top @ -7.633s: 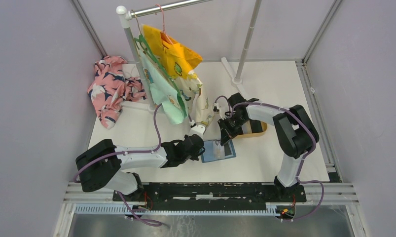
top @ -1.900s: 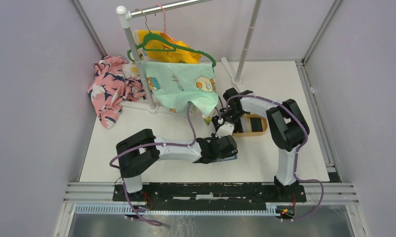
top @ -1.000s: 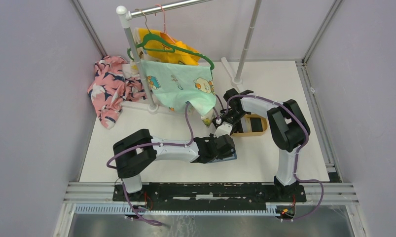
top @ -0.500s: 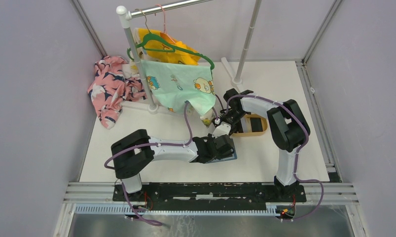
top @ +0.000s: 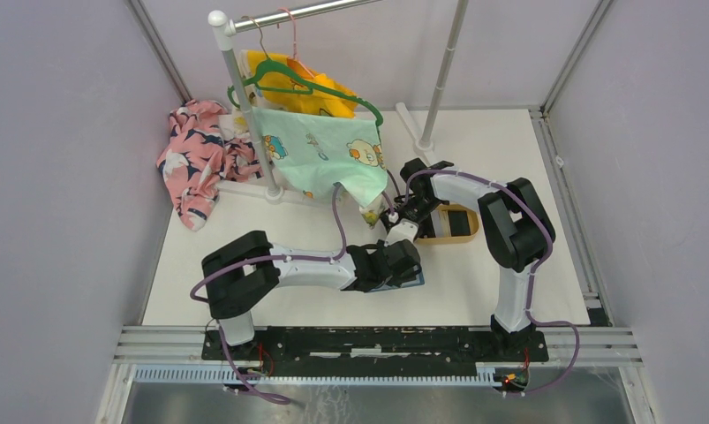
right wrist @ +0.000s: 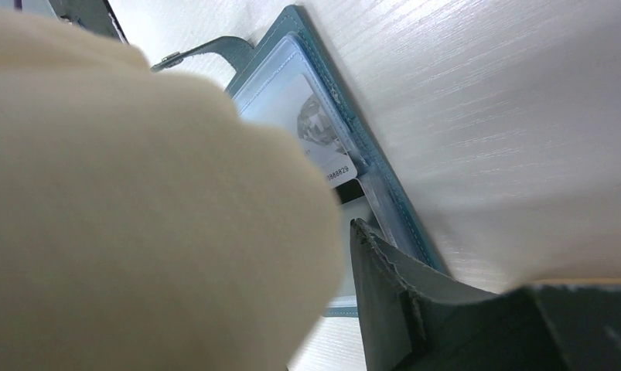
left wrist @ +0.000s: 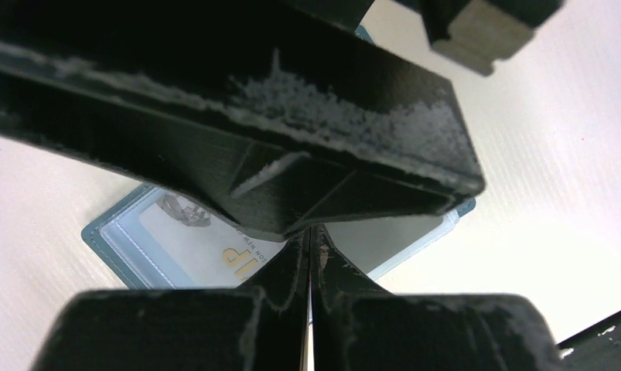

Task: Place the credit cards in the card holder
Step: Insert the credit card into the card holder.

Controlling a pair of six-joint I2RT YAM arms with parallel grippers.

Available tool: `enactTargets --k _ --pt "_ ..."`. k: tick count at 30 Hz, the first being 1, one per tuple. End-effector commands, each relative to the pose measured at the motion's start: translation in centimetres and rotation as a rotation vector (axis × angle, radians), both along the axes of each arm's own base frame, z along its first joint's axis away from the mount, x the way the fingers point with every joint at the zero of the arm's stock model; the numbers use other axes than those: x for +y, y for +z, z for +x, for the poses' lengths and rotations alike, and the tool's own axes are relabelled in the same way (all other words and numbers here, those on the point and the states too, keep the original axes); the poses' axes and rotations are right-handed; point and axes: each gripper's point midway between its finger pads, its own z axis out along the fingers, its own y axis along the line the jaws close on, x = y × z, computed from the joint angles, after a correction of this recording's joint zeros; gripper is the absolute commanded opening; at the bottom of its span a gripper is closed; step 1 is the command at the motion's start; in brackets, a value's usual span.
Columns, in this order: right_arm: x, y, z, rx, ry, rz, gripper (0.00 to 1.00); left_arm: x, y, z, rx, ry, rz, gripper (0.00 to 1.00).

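A small teal-blue folding card holder (right wrist: 387, 202) lies open on the white desk (top: 245, 230), its snap tab (right wrist: 203, 50) spread out to one side. From above it is mostly hidden under the left gripper (left wrist: 311, 251), whose black fingers are pressed together right over it. I cannot make out anything between them.

A pale credit card (left wrist: 175, 232) sits in one clear inner window. It shows a gem-like picture, gold letters ending "IP" and a row of digits, mostly eights, too small to read fully.

The right gripper (top: 400, 228) hovers just behind the card holder. In its wrist view a blurred cream mass fills the left side and one dark finger (right wrist: 415, 309) shows. The gripper stands part open and holds nothing.

A tan oval tray (top: 471, 231) lies just beside it. A mint printed garment (top: 320, 155) on a green hanger (top: 306, 81) hangs from a white rack (top: 245, 97), its hem close to the right gripper. A yellow garment (top: 333, 93) hangs behind it, and a pink floral cloth (top: 196, 155) lies crumpled at far left.
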Motion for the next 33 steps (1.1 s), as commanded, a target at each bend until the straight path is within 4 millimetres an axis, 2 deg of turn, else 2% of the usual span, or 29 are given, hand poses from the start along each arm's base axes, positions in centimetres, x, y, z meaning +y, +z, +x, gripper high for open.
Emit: enactTargets --k 1,5,10,16,18,21,25,29,33 --pt "0.7 1.8 0.3 -0.042 0.023 0.056 0.51 -0.1 0.4 0.8 -0.01 0.05 -0.034 0.02" --pt "0.9 2.3 0.2 -0.045 0.035 0.079 0.51 0.4 0.6 0.2 0.005 0.033 -0.049 0.03" --pt "1.3 3.5 0.1 -0.064 0.055 0.121 0.5 -1.1 3.6 -1.2 0.026 -0.066 -0.164 0.13" --pt "1.4 4.5 -0.1 -0.083 0.089 0.16 0.5 -1.1 7.1 -2.7 0.013 -0.164 -0.29 0.21" --pt "1.3 4.6 -0.2 -0.091 0.098 0.164 0.5 -0.7 7.7 -3.3 0.009 -0.186 -0.322 0.26" --pt "1.3 5.0 -0.5 -0.099 0.118 0.188 0.5 0.5 7.8 -3.7 0.006 -0.18 -0.328 0.34" --pt "1.5 5.9 -1.2 -0.113 0.168 0.252 0.49 2.4 6.8 -4.2 0.015 -0.161 -0.317 0.41" --pt "1.4 6.8 -1.8 -0.141 0.219 0.3 0.49 3.9 5.9 -4.3 0.005 -0.143 -0.285 0.43" --pt "0.9 7.3 -2.0 -0.204 0.255 0.306 0.48 6.3 5.3 -3.4 -0.039 -0.091 -0.182 0.42"
